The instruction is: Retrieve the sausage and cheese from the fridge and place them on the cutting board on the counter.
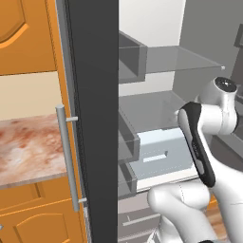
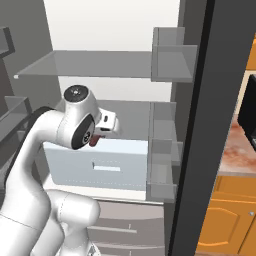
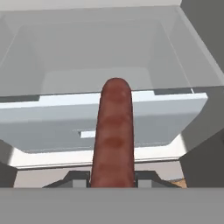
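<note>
The sausage (image 3: 113, 135), a dark red-brown cylinder, stands up between my gripper's (image 3: 111, 180) dark fingertips, which are shut on its lower end. From the right base view a bit of the sausage (image 2: 94, 142) pokes out below the hand (image 2: 106, 124), held in front of the open fridge (image 2: 110, 30) at middle-shelf height. The reddish marbled counter (image 1: 28, 147) lies left of the fridge. The cheese and the cutting board are out of view.
A pale blue drawer (image 3: 52, 127) sits straight ahead of the hand, under a glass shelf (image 2: 85, 65). The open fridge doors (image 1: 95, 118) with bar handle (image 1: 66, 156) and door bins (image 2: 165, 155) flank the arm. Orange cabinets (image 2: 225, 220) stand below the counter.
</note>
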